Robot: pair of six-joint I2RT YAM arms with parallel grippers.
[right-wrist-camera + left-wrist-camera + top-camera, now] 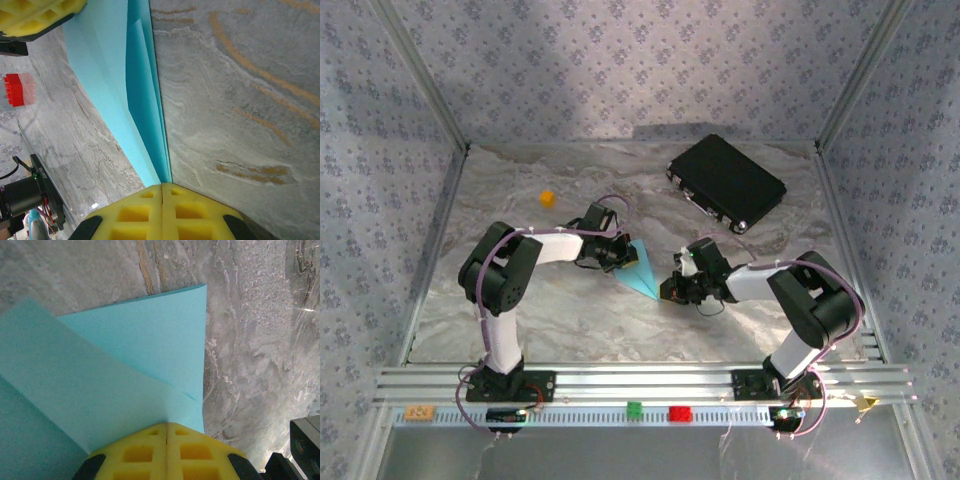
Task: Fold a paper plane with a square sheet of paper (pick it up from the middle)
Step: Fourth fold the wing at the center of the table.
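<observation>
Folded light-blue paper dart [642, 272] is gripped at the middle of the grey marbled worktop [570, 320]. Left gripper [166, 426] jaws are clamped on its wide end. Right gripper [162, 186] jaws are pinched closed on its pointed end.

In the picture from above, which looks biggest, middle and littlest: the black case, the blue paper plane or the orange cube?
Largest: black case.
Middle: blue paper plane.
Smallest: orange cube, clearly the tiniest.
</observation>
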